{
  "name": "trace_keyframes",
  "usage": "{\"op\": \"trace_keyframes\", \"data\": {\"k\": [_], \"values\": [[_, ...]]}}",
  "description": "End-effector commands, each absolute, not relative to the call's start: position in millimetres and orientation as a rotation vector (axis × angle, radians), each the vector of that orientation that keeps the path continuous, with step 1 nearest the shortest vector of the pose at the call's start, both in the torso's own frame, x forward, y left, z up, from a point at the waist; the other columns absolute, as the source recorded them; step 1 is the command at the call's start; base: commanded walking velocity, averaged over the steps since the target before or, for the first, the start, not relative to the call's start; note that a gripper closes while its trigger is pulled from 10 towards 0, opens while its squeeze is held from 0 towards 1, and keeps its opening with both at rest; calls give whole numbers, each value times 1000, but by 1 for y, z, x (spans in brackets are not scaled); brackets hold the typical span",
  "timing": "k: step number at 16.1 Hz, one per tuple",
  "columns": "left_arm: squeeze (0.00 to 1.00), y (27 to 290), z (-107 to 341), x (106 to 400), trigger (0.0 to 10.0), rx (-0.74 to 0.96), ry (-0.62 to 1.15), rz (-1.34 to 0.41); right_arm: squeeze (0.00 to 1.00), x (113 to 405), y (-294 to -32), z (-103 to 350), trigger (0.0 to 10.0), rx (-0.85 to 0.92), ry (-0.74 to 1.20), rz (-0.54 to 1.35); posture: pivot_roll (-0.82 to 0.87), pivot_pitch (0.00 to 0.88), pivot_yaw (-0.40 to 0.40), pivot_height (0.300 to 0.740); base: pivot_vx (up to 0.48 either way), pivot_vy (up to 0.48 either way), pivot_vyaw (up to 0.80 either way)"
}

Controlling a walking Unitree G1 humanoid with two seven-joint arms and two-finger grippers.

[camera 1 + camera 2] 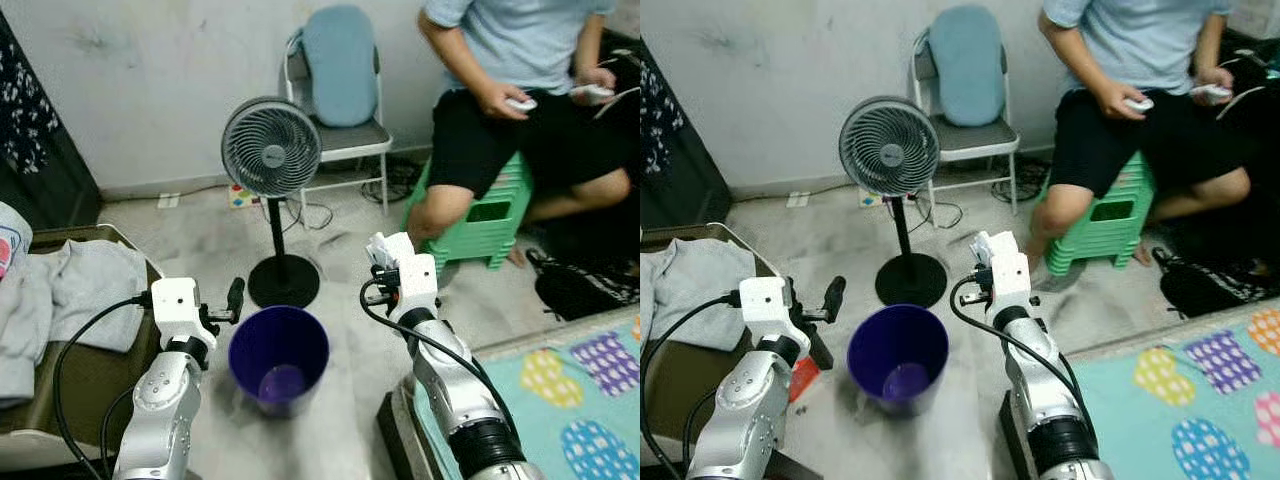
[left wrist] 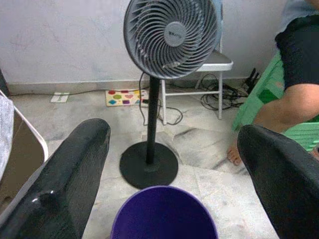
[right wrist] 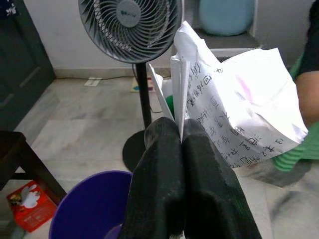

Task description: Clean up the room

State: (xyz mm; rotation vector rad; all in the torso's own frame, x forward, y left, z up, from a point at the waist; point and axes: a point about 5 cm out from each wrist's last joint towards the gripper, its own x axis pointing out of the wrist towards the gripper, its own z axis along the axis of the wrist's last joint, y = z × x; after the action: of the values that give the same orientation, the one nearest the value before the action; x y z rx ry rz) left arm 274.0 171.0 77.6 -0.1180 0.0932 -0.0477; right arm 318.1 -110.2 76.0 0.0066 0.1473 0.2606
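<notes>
A purple bin (image 1: 279,358) stands on the floor between my two arms, open at the top. My right gripper (image 3: 180,135) is shut on a crumpled white sheet of paper (image 3: 234,109) with writing on it, held up just right of the bin (image 3: 92,209). The same paper (image 1: 385,247) pokes above the right wrist in the left eye view. My left gripper (image 2: 174,144) is open, held just left of and above the bin's rim (image 2: 164,211), with nothing between its fingers (image 2: 65,189).
A standing fan (image 1: 272,150) is right behind the bin. Behind it is a folding chair (image 1: 340,90). A person (image 1: 520,90) sits on a green stool (image 1: 480,215) at right. Grey clothes (image 1: 80,290) lie at left, a colourful mat (image 1: 580,380) at right, a red packet (image 1: 803,377) on the floor.
</notes>
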Motion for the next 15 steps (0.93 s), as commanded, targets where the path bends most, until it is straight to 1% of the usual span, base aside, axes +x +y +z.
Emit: {"op": "trace_keyframes", "data": {"k": [1,2,4,9,15], "values": [[0,173,82,275,10000,-110,78,-49,0,319,-109,80,10000,7,135,256,-22,32,16,740,277,0,800],[0,173,81,275,10000,-110,78,-48,0,319,-109,80,10000,9,135,254,-22,32,16,740,274,0,800],[0,173,81,275,10000,-110,81,-47,0,320,-109,80,10000,10,135,254,-24,33,16,740,268,0,0],[0,176,77,276,10000,-144,108,12,0,319,-111,80,10000,18,138,248,-26,33,16,740,0,0,0],[0,175,77,278,10000,-132,112,9,0,320,-110,81,10000,20,133,251,-24,35,16,740,0,452,0]]}}
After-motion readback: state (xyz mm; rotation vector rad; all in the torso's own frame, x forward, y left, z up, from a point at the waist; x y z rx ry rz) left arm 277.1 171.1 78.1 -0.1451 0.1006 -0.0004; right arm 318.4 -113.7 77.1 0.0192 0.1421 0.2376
